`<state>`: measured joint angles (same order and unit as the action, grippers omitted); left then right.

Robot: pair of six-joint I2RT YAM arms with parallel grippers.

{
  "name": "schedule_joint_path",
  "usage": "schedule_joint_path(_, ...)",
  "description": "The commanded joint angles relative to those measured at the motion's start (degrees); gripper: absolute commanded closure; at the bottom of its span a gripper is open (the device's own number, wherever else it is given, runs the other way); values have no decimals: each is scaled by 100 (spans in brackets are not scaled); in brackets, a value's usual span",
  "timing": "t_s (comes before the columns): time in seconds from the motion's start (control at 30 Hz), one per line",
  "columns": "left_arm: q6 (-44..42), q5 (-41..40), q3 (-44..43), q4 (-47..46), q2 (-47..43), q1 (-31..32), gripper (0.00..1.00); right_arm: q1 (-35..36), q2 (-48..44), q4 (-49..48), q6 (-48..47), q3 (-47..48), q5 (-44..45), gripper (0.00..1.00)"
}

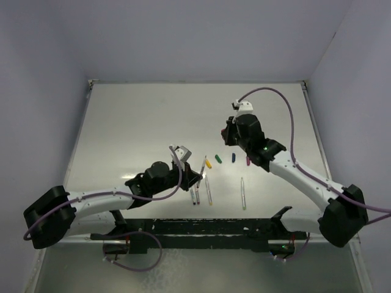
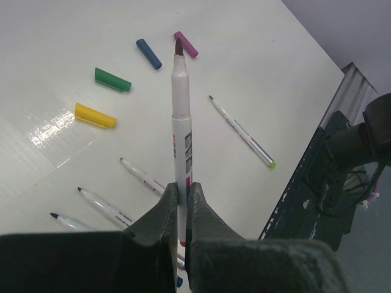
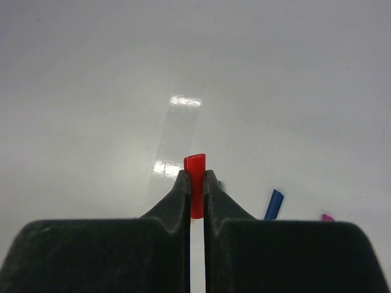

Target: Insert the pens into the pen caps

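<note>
My left gripper (image 2: 181, 192) is shut on a white pen (image 2: 181, 122) that sticks out ahead of the jaws, dark tip up, held above the table. My right gripper (image 3: 195, 180) is shut on the red cap (image 3: 195, 168), lifted over the far middle of the table. On the table lie the yellow cap (image 2: 95, 115), green cap (image 2: 112, 80), blue cap (image 2: 148, 54) and purple cap (image 2: 186, 44) in a row. Several loose pens lie nearer the arms: one with a green end (image 2: 241, 131) and three side by side (image 2: 143, 177).
In the top view the left gripper (image 1: 198, 177) hovers just left of the yellow cap (image 1: 208, 163) and the right gripper (image 1: 227, 135) hangs behind the cap row. A black rail (image 1: 201, 229) runs along the near table edge. Grey walls enclose the table.
</note>
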<state>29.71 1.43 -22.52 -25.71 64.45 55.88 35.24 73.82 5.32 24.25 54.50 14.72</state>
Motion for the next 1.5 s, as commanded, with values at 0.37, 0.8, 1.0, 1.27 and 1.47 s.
schedule_joint_path(0.37, 46, 1080, -291, -2430, 958, -38, 100, -6, -2187, -4199, 89, -2248, -1759, 100)
schedule_joint_path(0.8, 689, 771, -176, -3170, 836, -34, 100, -6, -2250, -6044, 673, -2917, -1914, 100)
schedule_joint_path(1.0, 748, 611, -158, -3274, 699, -37, 100, -7, -2153, -6171, 953, -2908, -2185, 100)
schedule_joint_path(1.27, 586, 511, -327, -3027, 646, -34, 100, -6, -2195, -6233, 1194, -3022, -2374, 100)
schedule_joint_path(1.47, 611, 482, -349, -2990, 735, -33, 100, -8, -2176, -6325, 1409, -3042, -2524, 100)
